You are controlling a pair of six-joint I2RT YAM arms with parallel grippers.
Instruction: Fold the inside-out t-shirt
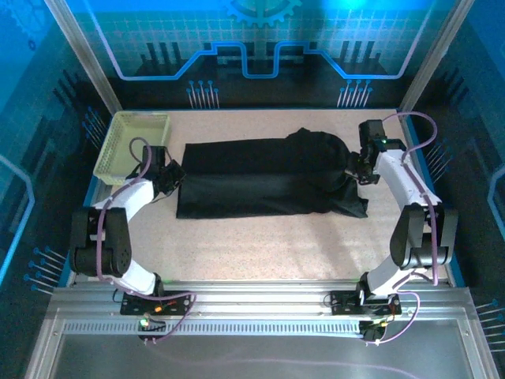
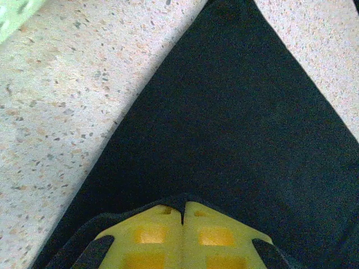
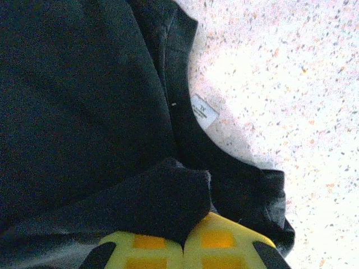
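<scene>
The t-shirt [image 1: 260, 178] is laid across the middle of the table [image 1: 260, 245], stretched lengthwise from left to right between the two arms. It is seen as a plain black, matte, soft fabric. Its left portion is flattened into a roughly rectangular sheet with straight edges and a sharp corner, and its right end is gathered into a rumpled, raised mound. In the right wrist view a curved neckline [image 3: 185, 140] is shown, finished with a stitched band, and a small white rectangular tag [image 3: 204, 111] is attached at its inner edge and lies over the table surface. The left gripper [image 2: 183, 210] is closed completely, with its yellow moulded fingers pressed together, and the edge of the t-shirt at the left end is pinched between the tips. The right gripper [image 3: 184, 235] is likewise closed, and a thick bunched fold of the fabric next to the neckline is clamped between its yellow fingers. The table is finished in a pale, speckled, stone-like surface, hard and flat. A pale yellow-green basket [image 1: 142, 116] of open mesh, rectangular with outward-flared walls, is placed at the far left corner of the table, near the left gripper and apart from the t-shirt.
</scene>
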